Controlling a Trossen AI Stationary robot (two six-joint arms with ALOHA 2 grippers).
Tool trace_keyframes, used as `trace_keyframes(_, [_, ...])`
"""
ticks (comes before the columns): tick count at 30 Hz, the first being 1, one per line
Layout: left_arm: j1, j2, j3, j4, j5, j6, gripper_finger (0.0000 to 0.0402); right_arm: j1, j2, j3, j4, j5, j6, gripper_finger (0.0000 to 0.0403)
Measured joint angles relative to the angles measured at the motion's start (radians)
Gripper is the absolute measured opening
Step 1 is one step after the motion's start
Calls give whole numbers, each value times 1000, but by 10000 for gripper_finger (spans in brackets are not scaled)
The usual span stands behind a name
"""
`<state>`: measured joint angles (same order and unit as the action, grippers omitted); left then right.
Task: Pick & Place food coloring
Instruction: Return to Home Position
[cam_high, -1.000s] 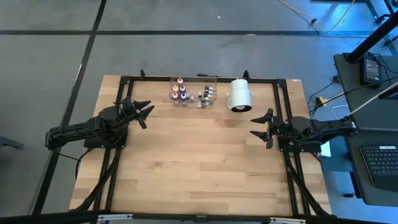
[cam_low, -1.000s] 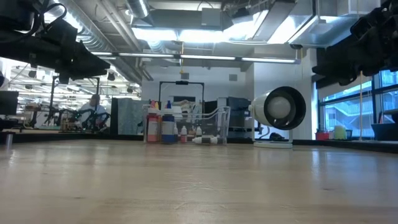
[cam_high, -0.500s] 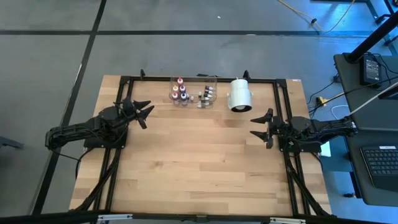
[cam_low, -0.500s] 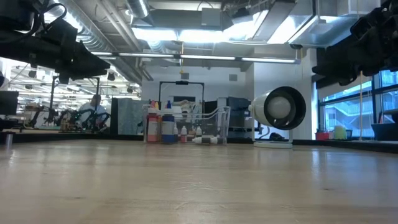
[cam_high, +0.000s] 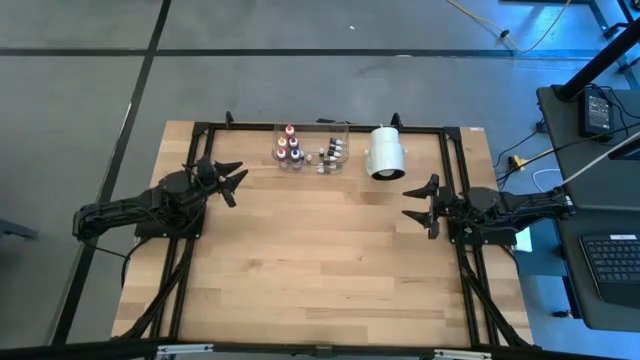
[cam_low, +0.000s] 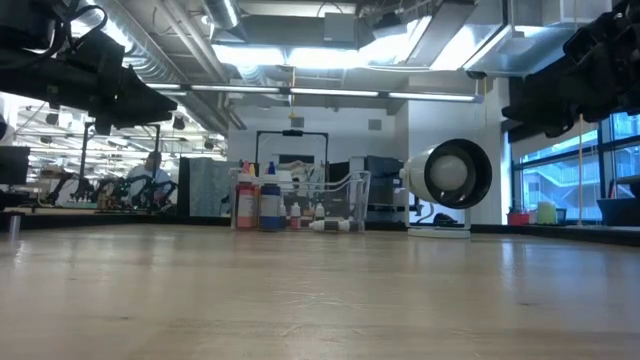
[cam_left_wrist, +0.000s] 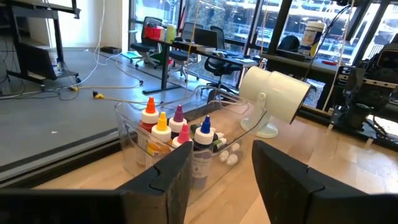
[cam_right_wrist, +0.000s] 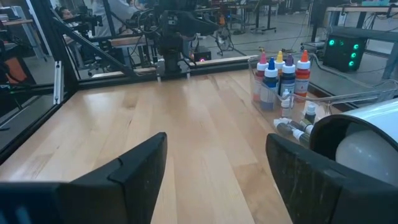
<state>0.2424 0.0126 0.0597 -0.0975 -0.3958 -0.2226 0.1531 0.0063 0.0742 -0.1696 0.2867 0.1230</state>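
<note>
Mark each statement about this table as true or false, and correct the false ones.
1. The bottles are inside the clear bin. True.
2. The left hand holds a bottle. False: it is open and empty, off to the bin's left in the high view.
3. The white cylinder lies beside the bin, on its right in the high view. True.
4. The right hand is shut on the cylinder. False: it is open and apart from the cylinder.
5. One of the bottles has a blue top. True.
</note>
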Motion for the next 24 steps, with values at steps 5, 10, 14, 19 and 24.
trace_keyframes(5, [0, 0, 0, 0, 0, 0, 164, 0, 0, 0, 0, 0, 0, 275])
trace_keyframes(10, [0, 0, 0, 0, 0, 0, 161, 0, 0, 0, 0, 0, 0, 275])
trace_keyframes(14, [0, 0, 0, 0, 0, 0, 160, 0, 0, 0, 0, 0, 0, 275])
trace_keyframes(19, [0, 0, 0, 0, 0, 0, 164, 0, 0, 0, 0, 0, 0, 275])
trace_keyframes(24, [0, 0, 0, 0, 0, 0, 163, 0, 0, 0, 0, 0, 0, 275])
